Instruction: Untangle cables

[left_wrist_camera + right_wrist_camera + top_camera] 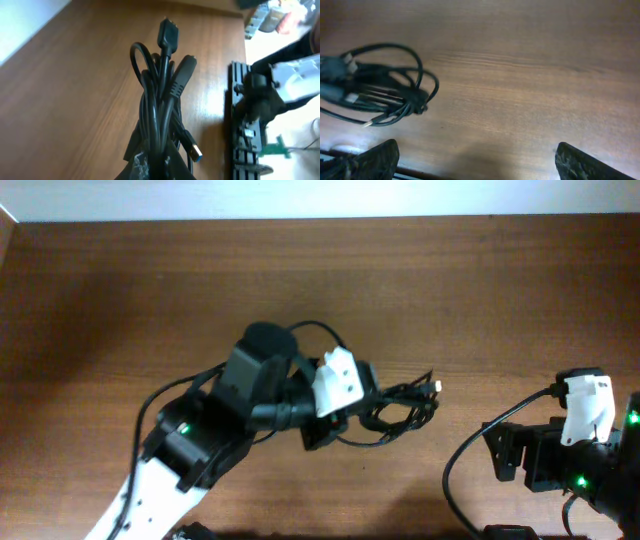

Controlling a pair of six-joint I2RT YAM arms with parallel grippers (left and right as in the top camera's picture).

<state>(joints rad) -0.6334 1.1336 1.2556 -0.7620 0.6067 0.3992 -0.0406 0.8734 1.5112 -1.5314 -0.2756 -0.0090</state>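
- The left claw [343, 421] is clamped on the cables [405, 408], a tangled black bundle with plug ends, near the middle of the wooden surface [150, 280].
- The right claw [510, 452] sits well apart from the bundle, fingers spread wide.

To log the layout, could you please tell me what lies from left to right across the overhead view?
left claw, shut on the bundle → cables → bare table → right claw, open

Black cables [400, 408] hang bundled above the wooden table [480, 290].
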